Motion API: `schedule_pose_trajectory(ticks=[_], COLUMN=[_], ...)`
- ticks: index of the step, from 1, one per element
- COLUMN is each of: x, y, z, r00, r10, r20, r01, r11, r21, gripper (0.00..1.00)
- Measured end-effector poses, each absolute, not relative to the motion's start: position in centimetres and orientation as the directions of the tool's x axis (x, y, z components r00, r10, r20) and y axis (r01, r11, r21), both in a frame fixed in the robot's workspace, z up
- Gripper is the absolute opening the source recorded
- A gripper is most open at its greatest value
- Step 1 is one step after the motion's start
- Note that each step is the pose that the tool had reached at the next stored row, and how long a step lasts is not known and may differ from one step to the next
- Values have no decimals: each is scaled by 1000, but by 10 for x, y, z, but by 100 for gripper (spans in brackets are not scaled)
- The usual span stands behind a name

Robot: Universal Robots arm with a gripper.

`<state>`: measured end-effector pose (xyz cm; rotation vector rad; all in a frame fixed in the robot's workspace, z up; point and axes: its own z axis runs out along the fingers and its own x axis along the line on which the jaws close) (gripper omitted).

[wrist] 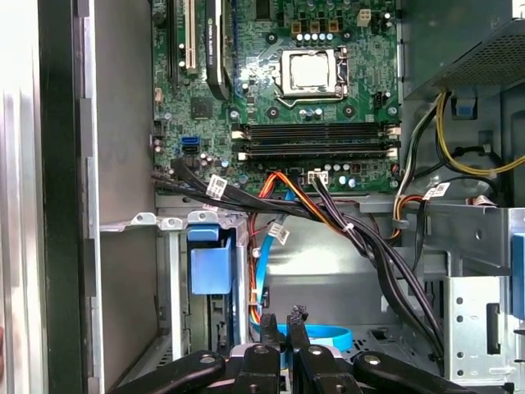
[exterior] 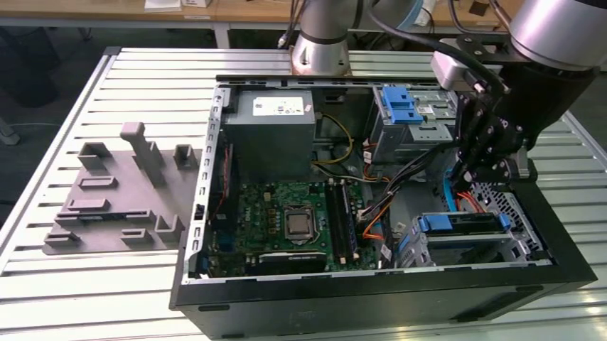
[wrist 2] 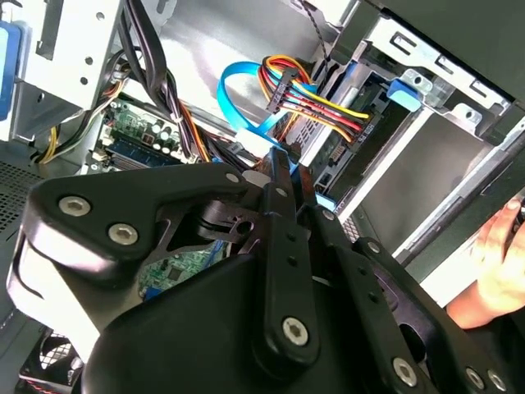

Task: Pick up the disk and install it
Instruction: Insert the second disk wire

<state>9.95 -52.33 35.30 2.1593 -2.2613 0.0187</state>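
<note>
The disk [exterior: 462,223] lies in the drive cage at the exterior view's right end of the open computer case, its blue carrier frame facing up. The carrier's blue end [wrist: 211,264] shows in the bay in the first wrist view. My gripper [exterior: 471,181] hangs inside the case just above that cage. In both wrist views its fingers [wrist 2: 283,176] stand close together on a flat blue cable [wrist 2: 238,90] that loops beside the cage. The gripper [wrist: 284,316] sits over the cable's loop [wrist: 324,335]. A plug with coloured wires [wrist 2: 287,90] lies by the cage.
A motherboard [exterior: 294,220] and a grey power supply box [exterior: 275,131] take up the case's left half. A blue latch tab [exterior: 399,106] tops the upper bay. Black cables [wrist: 369,246] cross near the gripper. A hand [wrist 2: 500,263] rests outside the case. A grey fixture [exterior: 114,192] lies on the table.
</note>
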Motion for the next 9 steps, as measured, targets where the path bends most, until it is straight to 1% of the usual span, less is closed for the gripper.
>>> schedule_pose_trajectory(ticks=[9], x=[99], y=[-533], z=[347], r00=[-46], r10=[-999], r20=[14], r01=[-999], r11=[46], r21=[2], gripper=[16])
